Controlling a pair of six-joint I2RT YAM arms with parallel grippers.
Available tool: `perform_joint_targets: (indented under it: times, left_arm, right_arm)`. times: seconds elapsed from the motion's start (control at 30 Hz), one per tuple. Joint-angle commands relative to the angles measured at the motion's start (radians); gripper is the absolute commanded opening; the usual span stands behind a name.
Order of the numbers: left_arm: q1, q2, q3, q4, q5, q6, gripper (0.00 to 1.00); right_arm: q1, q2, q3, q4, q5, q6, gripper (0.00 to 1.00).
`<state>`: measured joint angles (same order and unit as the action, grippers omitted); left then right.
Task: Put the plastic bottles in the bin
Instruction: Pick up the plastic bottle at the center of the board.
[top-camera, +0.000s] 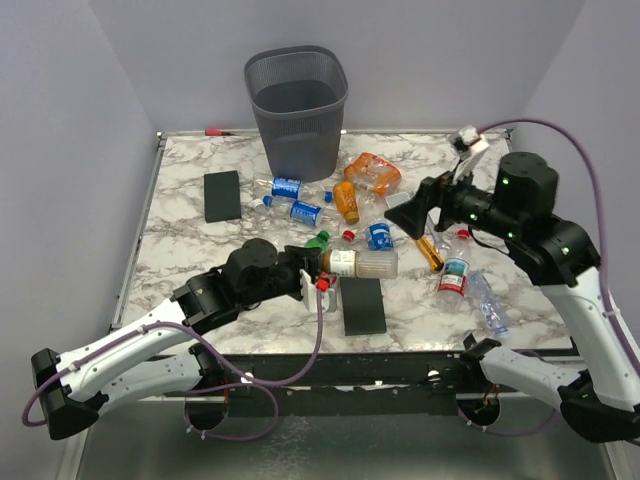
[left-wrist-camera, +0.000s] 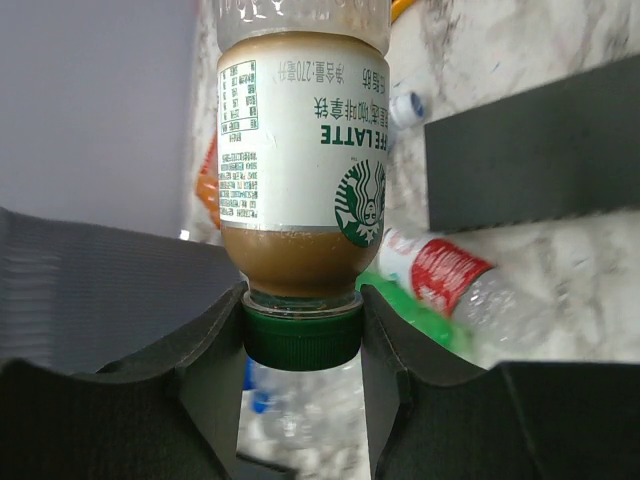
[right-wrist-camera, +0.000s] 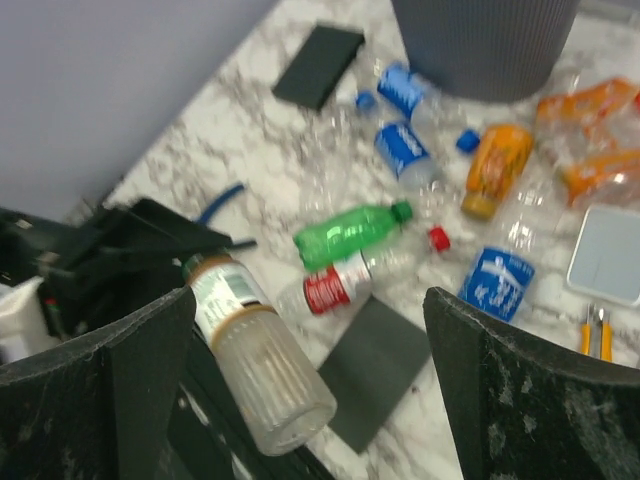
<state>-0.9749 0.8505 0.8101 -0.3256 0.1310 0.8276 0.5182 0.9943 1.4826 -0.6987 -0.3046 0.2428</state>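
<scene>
Left pincer (top-camera: 318, 268) clamps latte bottle (top-camera: 362, 263) cap; bottle horizontal, base rightward. Right pincer (top-camera: 405, 212) wide.

A table (top-camera: 180, 165) with a white marble-patterned top veined in grey and a thin metal edge stands in a corner. Plain pale lilac-grey walls close it in: a far wall (top-camera: 420, 40), a left wall (top-camera: 60, 140) and a right wall (top-camera: 595, 70). The light is soft and even, and a dull grey surface (top-camera: 350, 455) lies below the near edge.
</scene>
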Motion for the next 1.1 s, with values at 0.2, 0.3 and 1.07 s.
perform_joint_targets:
  times: [0.2,0.3,1.07]
  left_arm:
    - [-0.100,-0.008,-0.015,-0.004,-0.237,0.897,0.00]
    - [-0.101,0.009,0.000,-0.008,-0.237,0.962,0.00]
    - [-0.101,0.066,0.107,-0.015,-0.192,0.963,0.00]
  right_arm:
    - [0.006,0.044,-0.211,-0.075,-0.249,-0.170,1.00]
    - [0.012,0.094,-0.203,-0.095,-0.348,-0.173,1.00]
    - [0.246,0.045,-0.501,0.163,-0.086,-0.077,0.54]
